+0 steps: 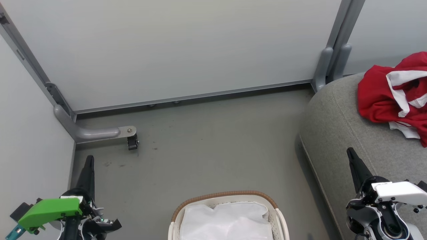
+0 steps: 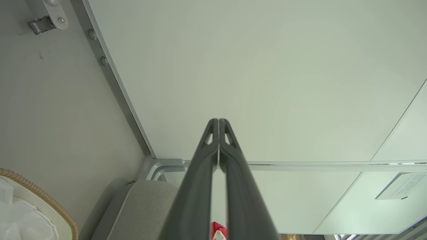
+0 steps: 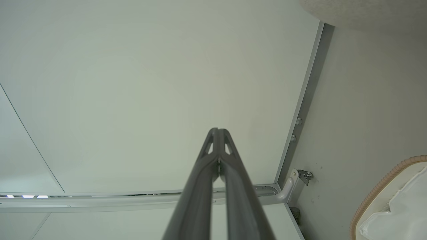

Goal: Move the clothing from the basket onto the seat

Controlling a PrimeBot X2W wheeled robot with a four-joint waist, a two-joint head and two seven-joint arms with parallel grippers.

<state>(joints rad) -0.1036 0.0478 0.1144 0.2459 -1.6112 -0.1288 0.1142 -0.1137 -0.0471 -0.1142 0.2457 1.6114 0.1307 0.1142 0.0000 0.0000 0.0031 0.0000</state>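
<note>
the red-and-white clothing (image 1: 383,100) lies heaped on the grey seat (image 1: 333,133). the visible part of the basket (image 1: 227,194) holds white lining (image 1: 227,220) and no red, so the transfer looks done. the left pincer (image 2: 218,123) and right pincer (image 3: 217,131) each have their fingers pressed together, holding nothing. the next move, i'd judge, is just checking the basket's cut-off near end.

Pale partition walls (image 1: 186,50), grey floor (image 1: 217,143), metal foot (image 1: 96,133) w/ caster (image 1: 132,143).
</note>
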